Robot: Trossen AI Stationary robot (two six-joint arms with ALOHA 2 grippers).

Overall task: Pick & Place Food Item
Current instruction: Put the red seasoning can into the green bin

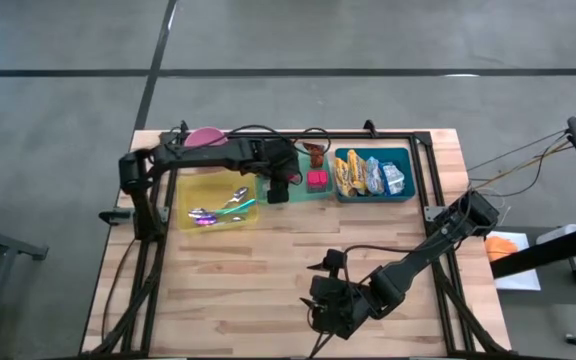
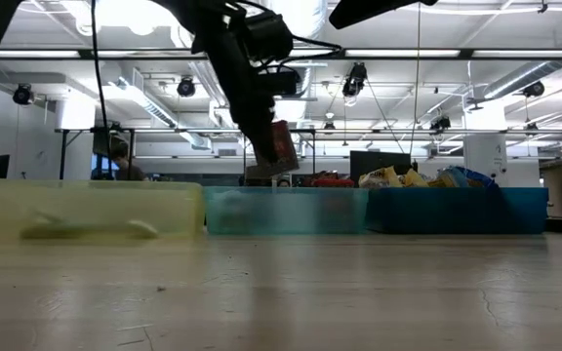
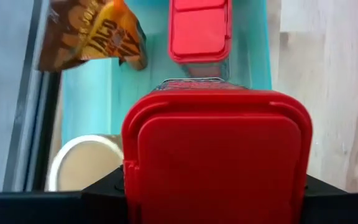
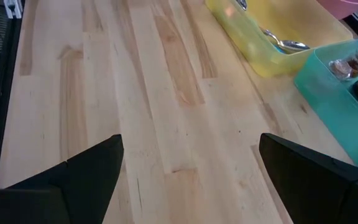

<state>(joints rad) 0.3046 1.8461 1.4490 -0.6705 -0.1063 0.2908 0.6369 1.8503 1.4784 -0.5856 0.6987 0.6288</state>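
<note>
The left pincer point(image 1: 279, 190) is clamped on a red-lidded spice jar point(image 3: 215, 158), and the jar hangs clear of the tabletop point(image 1: 268, 290). In the low view the jar point(image 2: 281, 146) is tilted, its lid end higher, above the rim of the teal tray point(image 2: 286, 210). From above, that pincer sits over the near edge of the green-teal middle tray point(image 1: 268, 190), between the yellow cutlery tray point(image 1: 193, 195) on one side and the blue snack tray point(image 1: 408, 175) on the other. So the jar is already in hand and lifted; what matters now, I'd say, is where it goes relative to the tray directly beneath it. A second red-lidded jar point(image 3: 199, 31) lies in that tray straight ahead of the held one, with a brown snack packet point(image 3: 92, 34) beside it.

The right pincer point(image 1: 328, 310) waits wide open above the near side of the tabletop, well apart from all the trays.
</note>
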